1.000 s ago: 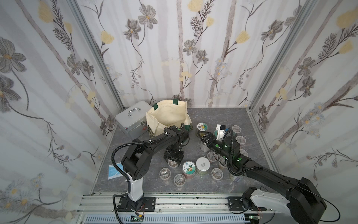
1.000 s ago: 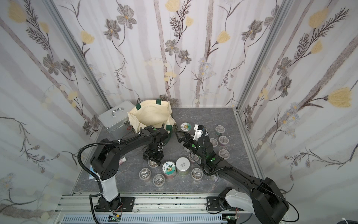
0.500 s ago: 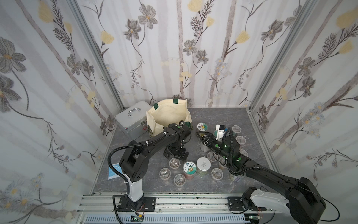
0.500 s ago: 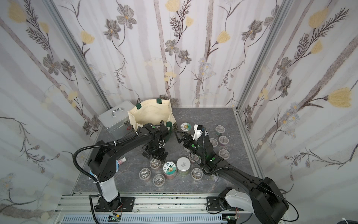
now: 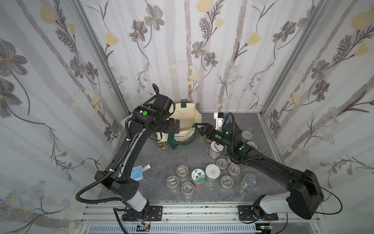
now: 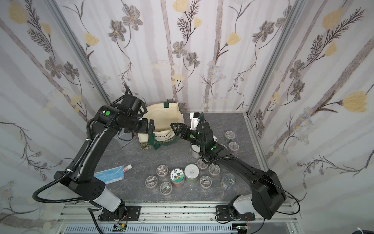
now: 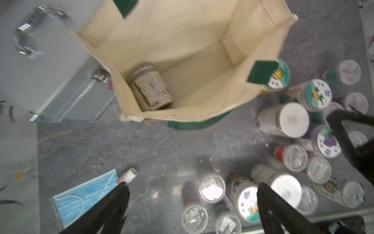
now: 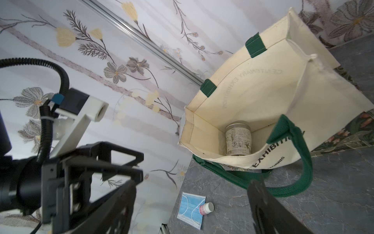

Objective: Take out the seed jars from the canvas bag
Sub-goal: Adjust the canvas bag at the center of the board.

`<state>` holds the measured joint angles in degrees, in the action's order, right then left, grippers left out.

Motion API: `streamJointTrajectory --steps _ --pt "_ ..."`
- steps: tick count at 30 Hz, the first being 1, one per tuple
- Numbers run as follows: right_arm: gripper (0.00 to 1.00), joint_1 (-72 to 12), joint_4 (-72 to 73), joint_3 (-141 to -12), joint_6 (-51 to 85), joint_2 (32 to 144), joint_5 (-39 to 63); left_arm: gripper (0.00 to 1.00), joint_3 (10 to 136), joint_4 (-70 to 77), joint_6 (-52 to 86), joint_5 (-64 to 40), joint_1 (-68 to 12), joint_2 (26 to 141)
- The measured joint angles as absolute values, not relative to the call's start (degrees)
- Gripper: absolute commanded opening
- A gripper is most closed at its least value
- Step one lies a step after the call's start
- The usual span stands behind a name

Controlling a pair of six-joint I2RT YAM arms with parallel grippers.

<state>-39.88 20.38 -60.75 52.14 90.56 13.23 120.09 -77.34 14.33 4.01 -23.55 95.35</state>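
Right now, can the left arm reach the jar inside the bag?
Probably yes. The canvas bag gapes wide open, the jar lies on its side at its bottom, and the left arm hangs by the opening, jaws open.

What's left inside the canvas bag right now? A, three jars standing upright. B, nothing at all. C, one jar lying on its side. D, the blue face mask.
C: both wrist views show a single jar lying on its side inside the canvas bag.
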Motion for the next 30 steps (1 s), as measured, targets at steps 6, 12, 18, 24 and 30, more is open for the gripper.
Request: streamJointTrajectory --steps 6,12,18,24,30 --pt "0.83 -41.0 16.7 -65.8 49.9 94.9 16.3 1.0 139.9 -76.3 8.8 6.2 -13.3 115.3" --pt "0.81 -41.3 13.3 -67.4 48.8 96.6 19.0 0.99 152.9 -76.7 4.9 1.6 -8.7 131.3" --pt "0.79 -41.3 8.7 -72.4 46.3 99.1 20.8 0.69 154.9 -76.3 1.7 -5.2 -9.0 137.1" --pt "0.76 -41.3 4.3 -80.5 44.0 104.1 21.3 0.29 154.9 -76.4 0.0 -7.0 -11.2 137.2" --pt "0.72 -41.7 1.9 -89.3 42.2 111.0 20.9 0.11 145.4 -72.6 -2.2 -1.6 -15.8 128.6"
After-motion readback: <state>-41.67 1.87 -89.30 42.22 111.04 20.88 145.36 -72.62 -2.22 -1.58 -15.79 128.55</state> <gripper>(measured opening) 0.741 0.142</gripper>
